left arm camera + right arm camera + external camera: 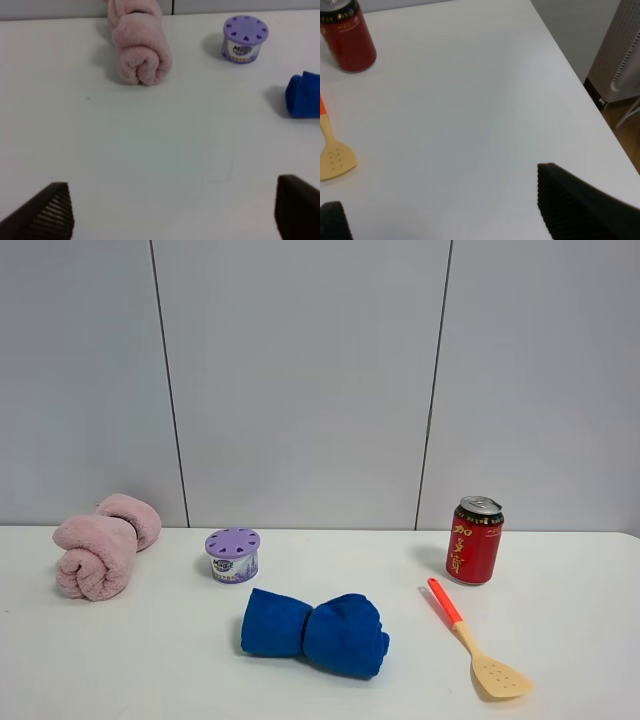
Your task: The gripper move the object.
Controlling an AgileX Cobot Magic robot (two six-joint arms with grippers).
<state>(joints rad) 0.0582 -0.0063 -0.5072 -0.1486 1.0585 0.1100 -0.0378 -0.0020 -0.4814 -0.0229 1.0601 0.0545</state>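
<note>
Pink towel (102, 548) lies on the white table (150, 660) at the far left near the wall, rolled, untouched. Left gripper (172, 212) hovers over bare table well short of it, jaws wide, nothing between. Right gripper (450, 212) also spread wide, empty, near the table's right edge. Purple tub (232, 555), blue roll (315, 632), red can (475, 540), spatula (478, 642) sit apart.

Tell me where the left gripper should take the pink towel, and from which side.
Probably across the middle of the pink towel, coming from above with a finger on each long side. It lies flat as a soft roll, its rolled end facing the left gripper, whose jaws stand wide and empty. The purple tub sits apart from it, so both flanks look free.
</note>
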